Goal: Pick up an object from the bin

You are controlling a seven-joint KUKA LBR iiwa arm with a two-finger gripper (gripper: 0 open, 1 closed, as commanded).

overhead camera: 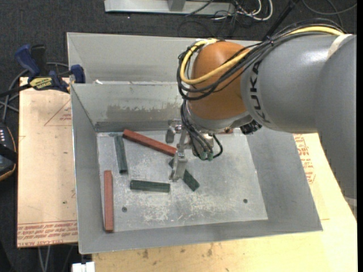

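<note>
At least six small bars (149, 186) loose in bin (227, 194). Pincer (178, 171) hangs just beside short dark-green block (191, 181), mid-floor; spread or pressed together, cannot tell. Block likely light, rigid, smooth: grip across narrow sides.

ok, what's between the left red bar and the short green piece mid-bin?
In the camera view, one dark green bar lies flat between the red bar and the short green piece, touching neither.
</note>
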